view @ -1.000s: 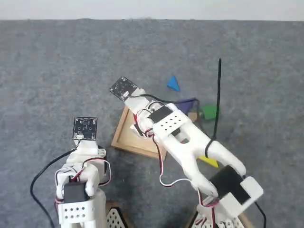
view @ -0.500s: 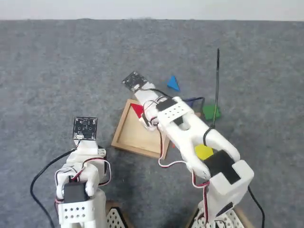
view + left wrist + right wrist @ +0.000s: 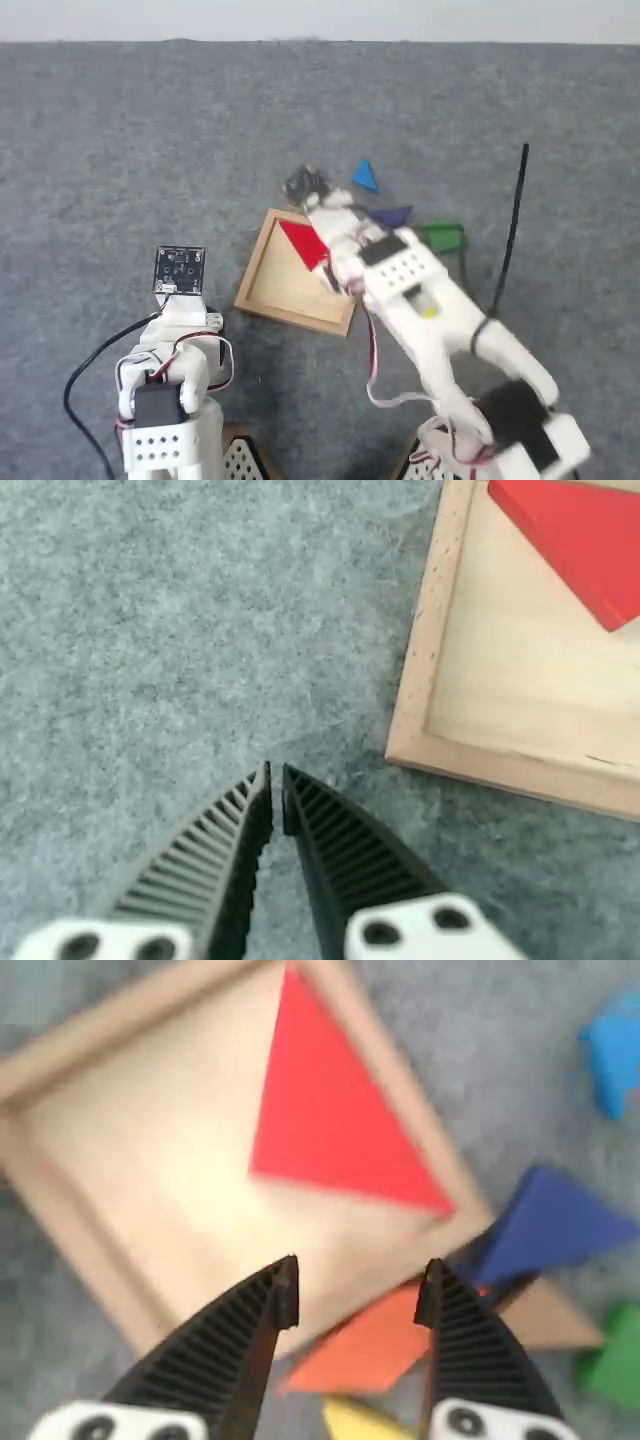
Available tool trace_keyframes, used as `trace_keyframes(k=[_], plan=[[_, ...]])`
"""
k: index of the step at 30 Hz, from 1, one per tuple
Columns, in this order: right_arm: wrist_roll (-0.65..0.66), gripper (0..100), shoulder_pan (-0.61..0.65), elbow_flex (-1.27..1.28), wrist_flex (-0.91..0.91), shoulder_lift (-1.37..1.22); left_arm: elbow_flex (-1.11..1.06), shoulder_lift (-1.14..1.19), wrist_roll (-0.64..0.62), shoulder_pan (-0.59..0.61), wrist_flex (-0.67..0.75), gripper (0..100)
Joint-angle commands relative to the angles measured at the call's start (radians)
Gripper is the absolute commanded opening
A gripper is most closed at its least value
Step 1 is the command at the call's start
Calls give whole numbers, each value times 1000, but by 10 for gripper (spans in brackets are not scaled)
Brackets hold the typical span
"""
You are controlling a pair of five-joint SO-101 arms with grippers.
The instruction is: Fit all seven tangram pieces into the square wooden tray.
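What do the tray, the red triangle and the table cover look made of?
Tray: pale bare-looking wood, faint grain on its rim.
Red triangle: smooth, even matte colour; painted wood or plastic, cannot tell.
Table cover: grey felt-like fabric, fuzzy fibres.

I count one square wooden tray [image 3: 290,313] on the tabletop [image 3: 120,120]. Seven coloured tangram pieces can be made out. One red triangle [image 3: 305,242] lies inside the tray, and the other six lie outside it. One light blue triangle [image 3: 365,177], one dark blue triangle [image 3: 390,215], one tan piece and one green piece [image 3: 440,236] lie near the tray's far corner. One orange piece [image 3: 375,1345] and one yellow piece [image 3: 355,1422] lie just beside the tray's rim. That makes three triangles for certain; I cannot tell the shapes of the green, tan, orange and yellow pieces. Two arms stand on the near side of the tray, the left arm [image 3: 170,380] and the right arm [image 3: 430,310]. Each carries one end effector, so there are two: the left end effector [image 3: 275,780] and the right end effector [image 3: 360,1265].
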State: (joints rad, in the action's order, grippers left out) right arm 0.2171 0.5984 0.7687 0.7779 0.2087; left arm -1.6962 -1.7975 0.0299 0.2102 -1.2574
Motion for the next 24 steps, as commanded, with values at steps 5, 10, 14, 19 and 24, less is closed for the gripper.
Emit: trace_keyframes(k=[5, 10, 14, 19, 24], plan=[[-18, 199, 2, 48, 10, 10, 13, -18, -17, 2, -3, 18], [-17, 200, -2, 48, 13, -61, 13, -18, -17, 2, -3, 18], [11, 199, -71, 48, 13, -73, 13, -18, -17, 2, -3, 18], [84, 199, -216, 43, 8, -73, 13, -18, -17, 2, -3, 18], [114, 201, -259, 25, 8, -65, 13, -18, -17, 2, -3, 18]])
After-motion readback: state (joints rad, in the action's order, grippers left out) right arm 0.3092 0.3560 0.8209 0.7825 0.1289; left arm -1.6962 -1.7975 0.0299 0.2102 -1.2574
